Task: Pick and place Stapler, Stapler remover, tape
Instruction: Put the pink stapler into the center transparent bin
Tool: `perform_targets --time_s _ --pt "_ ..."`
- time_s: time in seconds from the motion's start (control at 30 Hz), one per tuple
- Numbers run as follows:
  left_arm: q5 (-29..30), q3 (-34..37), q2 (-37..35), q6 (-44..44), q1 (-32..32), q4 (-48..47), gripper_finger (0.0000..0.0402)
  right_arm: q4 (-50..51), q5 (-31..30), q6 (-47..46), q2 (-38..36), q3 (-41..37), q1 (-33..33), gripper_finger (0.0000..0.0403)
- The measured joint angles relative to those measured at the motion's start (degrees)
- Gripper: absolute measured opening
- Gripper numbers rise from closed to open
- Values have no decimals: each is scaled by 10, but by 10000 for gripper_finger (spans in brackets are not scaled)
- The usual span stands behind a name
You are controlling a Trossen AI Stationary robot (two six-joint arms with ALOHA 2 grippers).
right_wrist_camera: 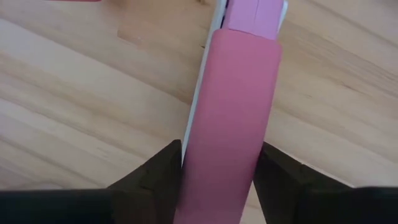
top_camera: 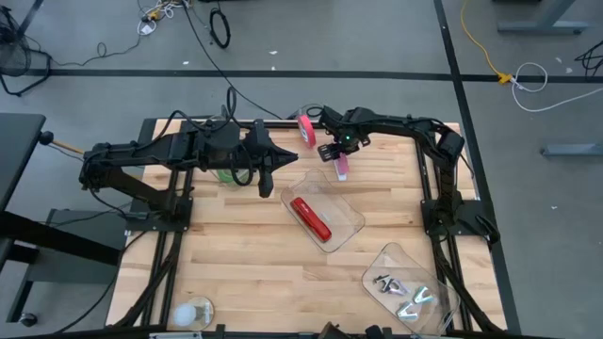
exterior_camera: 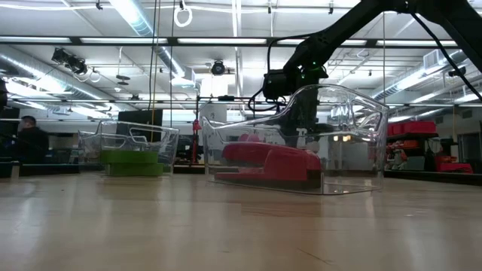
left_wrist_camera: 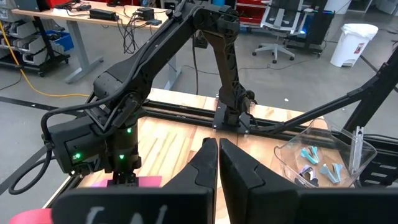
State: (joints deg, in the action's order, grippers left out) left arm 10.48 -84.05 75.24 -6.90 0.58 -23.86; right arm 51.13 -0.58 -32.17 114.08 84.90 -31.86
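Nearest, front tray (top_camera: 443,282): clear, near the right front corner; staple removers (top_camera: 400,287) lying inside, apparently sorted already.
White round item (top_camera: 193,313): at the left front edge, too small to identify.
Middle tray (top_camera: 349,215): clear, mid-counter; red stapler (top_camera: 311,218) inside, lying diagonally.
Left tool (top_camera: 267,179): fingers pressed together on nothing, hanging left of the middle tray, probably parked clear of the other arm.
Right tool (top_camera: 337,153): closing on the pink stapler (top_camera: 341,169) from both sides, just beyond the middle tray's far edge, likely so it can go in beside the red one.
Stapler's contact with the counter: cannot tell; nose cut off in the wrist view.
Pink tape (top_camera: 306,127): at the far edge, not yet collected.
Green item (exterior_camera: 132,154): in a further tray, mostly under the left arm; unidentifiable.
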Motion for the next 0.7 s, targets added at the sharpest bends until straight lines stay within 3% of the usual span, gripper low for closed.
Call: perform_targets --time_s 0.7 --pt "0 0 0 0 0 0 21 2 -2 16 -8 0 1 162"
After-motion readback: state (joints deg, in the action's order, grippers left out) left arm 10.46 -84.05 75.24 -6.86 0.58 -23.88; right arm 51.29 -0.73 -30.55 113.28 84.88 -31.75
